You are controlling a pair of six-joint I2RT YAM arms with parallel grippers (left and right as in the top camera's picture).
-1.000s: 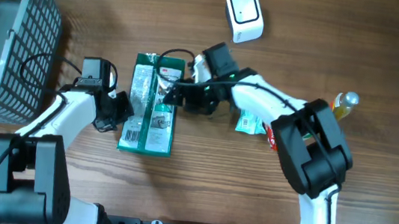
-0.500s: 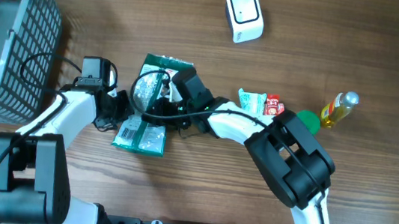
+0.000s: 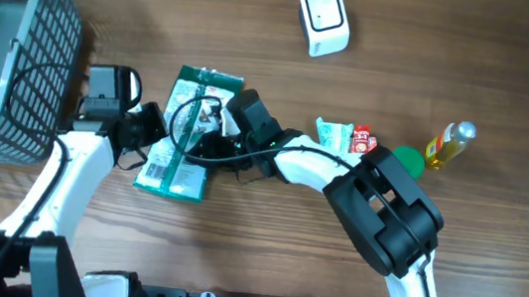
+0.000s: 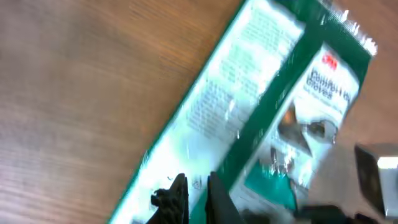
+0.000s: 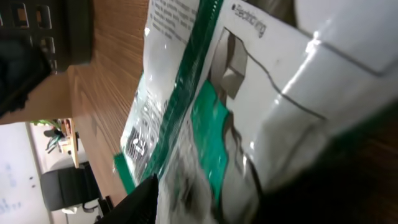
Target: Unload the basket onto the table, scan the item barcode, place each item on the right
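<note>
currently my left gripper [image 4: 198, 196] is pressed together, empty, above the green packet [image 4: 267, 112], which extends ahead of my fingertips. my right gripper [image 3: 213, 146] sits over its far side; i cannot tell its grip state. white scanner [image 3: 322, 20]: well beyond.

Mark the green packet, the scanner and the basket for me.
green packet [image 3: 179, 165], overhead view, lower half of its printed face.
scanner [image 3: 323, 19], overhead view, middle of its white top.
basket [image 3: 56, 30], overhead view, dark mesh side wall.
</note>
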